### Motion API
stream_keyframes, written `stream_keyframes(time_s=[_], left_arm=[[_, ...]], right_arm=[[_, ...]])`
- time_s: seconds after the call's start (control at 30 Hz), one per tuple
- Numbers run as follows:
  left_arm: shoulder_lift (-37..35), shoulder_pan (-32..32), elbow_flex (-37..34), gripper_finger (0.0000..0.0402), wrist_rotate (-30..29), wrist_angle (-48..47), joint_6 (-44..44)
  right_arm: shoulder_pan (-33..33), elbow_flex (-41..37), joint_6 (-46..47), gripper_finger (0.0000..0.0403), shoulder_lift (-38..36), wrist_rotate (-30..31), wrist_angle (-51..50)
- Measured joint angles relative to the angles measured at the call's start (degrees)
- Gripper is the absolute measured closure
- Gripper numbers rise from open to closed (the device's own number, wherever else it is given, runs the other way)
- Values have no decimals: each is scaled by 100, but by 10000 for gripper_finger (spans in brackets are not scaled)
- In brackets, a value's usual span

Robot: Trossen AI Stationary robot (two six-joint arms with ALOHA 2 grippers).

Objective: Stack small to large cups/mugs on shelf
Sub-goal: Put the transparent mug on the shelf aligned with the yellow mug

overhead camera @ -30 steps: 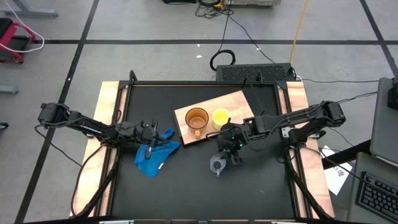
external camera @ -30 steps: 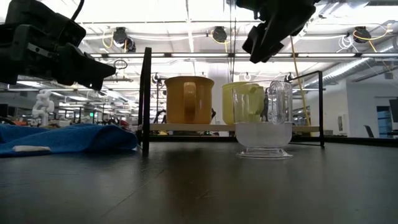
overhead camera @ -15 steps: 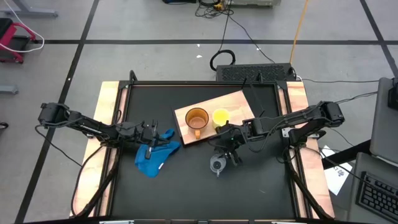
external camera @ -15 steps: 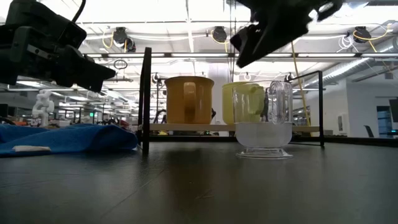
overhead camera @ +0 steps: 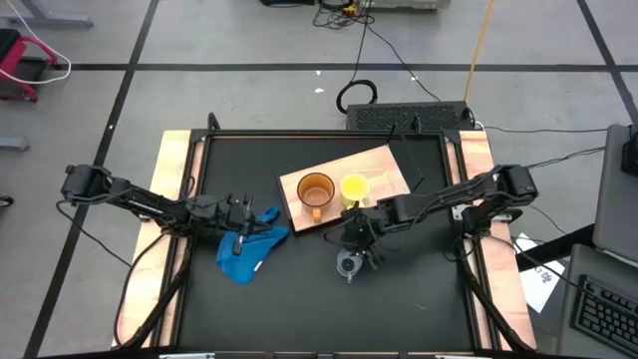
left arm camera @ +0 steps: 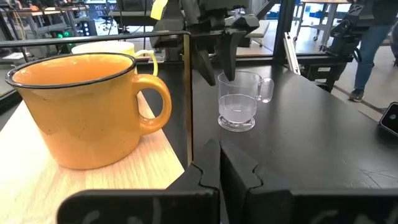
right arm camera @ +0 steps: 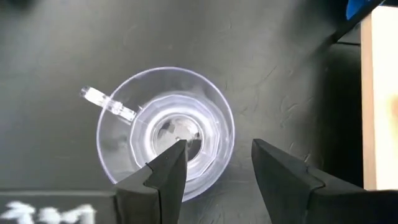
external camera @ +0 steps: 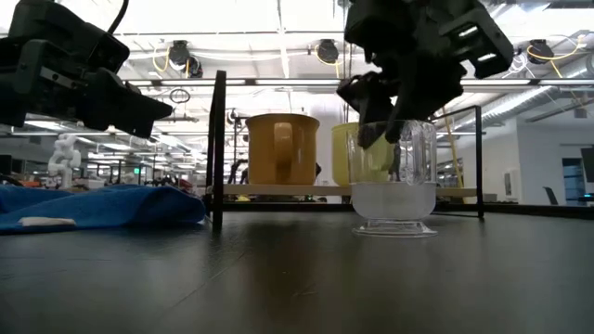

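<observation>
The small clear cup [overhead camera: 347, 265] stands upright on the black bench [overhead camera: 419, 289], toward its front edge and just off the front edge of the light-wood shelf [overhead camera: 384, 165]. The right claw [right arm camera: 214, 168] hangs directly over the cup, released, its fingers spread. From the right wrist view one finger [right arm camera: 163, 171] lies over the cup's inside and the other [right arm camera: 280, 171] just outside its rim, with the cup's handle pointing away from both. In the low view the fingertips reach to about the cup's rim; whether they touch it cannot be told.

On the shelf the orange-brown mug [overhead camera: 315, 191] and the yellow mug [overhead camera: 353, 186] stand side by side, upright.

The left claw [overhead camera: 242, 213] waits clenched and empty above the blue cloth [overhead camera: 249, 251] near the bench's left edge.
</observation>
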Motion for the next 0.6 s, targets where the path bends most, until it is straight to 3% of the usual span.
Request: stream_keyframes(time_s=[0.4,0.6], left_arm=[[0,-2,0,396,-6,-9,-35],[0,0,0,397,-7,-82,-35]], right_arm=[[0,0,110,231,233,-4,-21],[0,0,119,270,231,-7,135]])
